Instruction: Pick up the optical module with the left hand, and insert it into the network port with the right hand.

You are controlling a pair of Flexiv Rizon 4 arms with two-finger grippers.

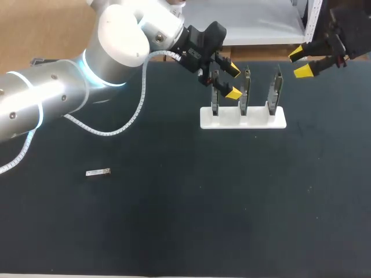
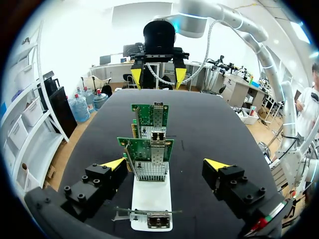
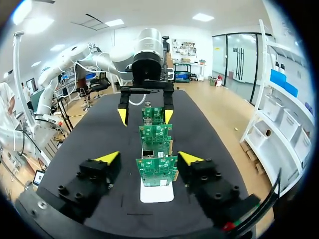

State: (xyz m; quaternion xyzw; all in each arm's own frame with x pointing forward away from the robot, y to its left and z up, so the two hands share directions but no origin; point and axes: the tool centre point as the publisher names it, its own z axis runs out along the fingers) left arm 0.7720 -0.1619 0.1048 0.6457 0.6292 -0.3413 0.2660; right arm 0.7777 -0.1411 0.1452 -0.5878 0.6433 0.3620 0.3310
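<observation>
Progress: none showing. The optical module (image 1: 98, 172) lies flat on the dark surface (image 1: 232, 202), toward its left front, alone and well apart from both arms. It is not yet picked up, so the grasp, the transfer to the right side and the insertion are all left, by my reading.

Left hand (image 1: 232, 81): released, nothing in it. It hangs over the left end of the white stand (image 1: 243, 117), far from the module. In its own wrist view the three upright network cards (image 2: 150, 149) stand in a row ahead of and between its spread fingers. Whether a finger touches the nearest card, I cannot tell.

Right hand (image 1: 299, 62): released and empty too, off the stand's right end, facing down the same row of cards.

Hard to make out:
- The module is small – which end faces where is not clear, and neither wrist view shows it.
- A network port (image 2: 158, 136) shows as a metal cage on a card; which one is meant, no telling.
- The right arm is mostly cut off at the head view's edge.
</observation>
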